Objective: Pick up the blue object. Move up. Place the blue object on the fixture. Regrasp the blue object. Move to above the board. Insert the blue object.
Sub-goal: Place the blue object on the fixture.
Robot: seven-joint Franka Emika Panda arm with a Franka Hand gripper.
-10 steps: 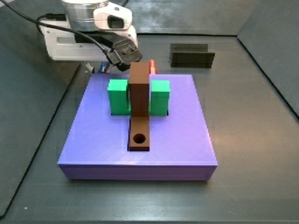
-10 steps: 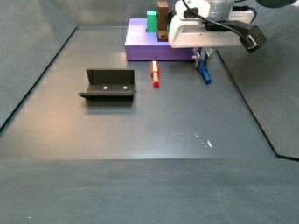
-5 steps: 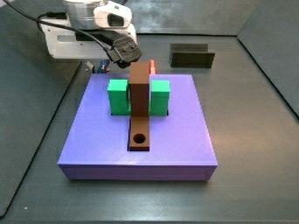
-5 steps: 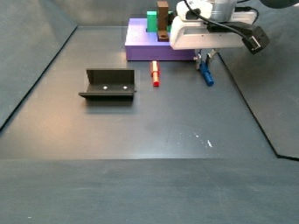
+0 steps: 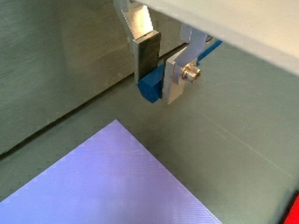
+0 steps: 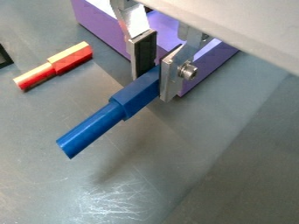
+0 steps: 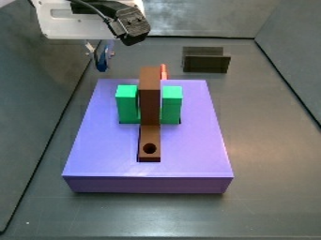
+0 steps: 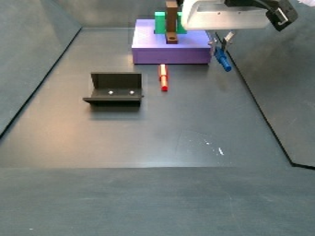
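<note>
The blue object (image 6: 107,124) is a short blue peg held level between the two silver fingers of my gripper (image 6: 156,74), which is shut on one of its ends. It hangs clear above the dark floor in both side views (image 8: 223,56) (image 7: 99,58), beside the board's far end. In a wrist view only the blue object's end (image 5: 151,86) shows between the pads of the gripper (image 5: 159,73). The lavender board (image 7: 189,150) (image 8: 167,54) lies to one side of the gripper. The dark fixture (image 8: 113,89) (image 7: 206,61) stands apart on the floor.
A red peg (image 8: 163,81) (image 6: 52,66) lies on the floor by the board's edge. Two green blocks (image 7: 127,103) and a brown bar (image 7: 150,108) with a round hole sit on the board. Dark walls enclose the floor.
My gripper has risen straight up with the blue object, which lay on the floor beside the board and now hangs in the air.
</note>
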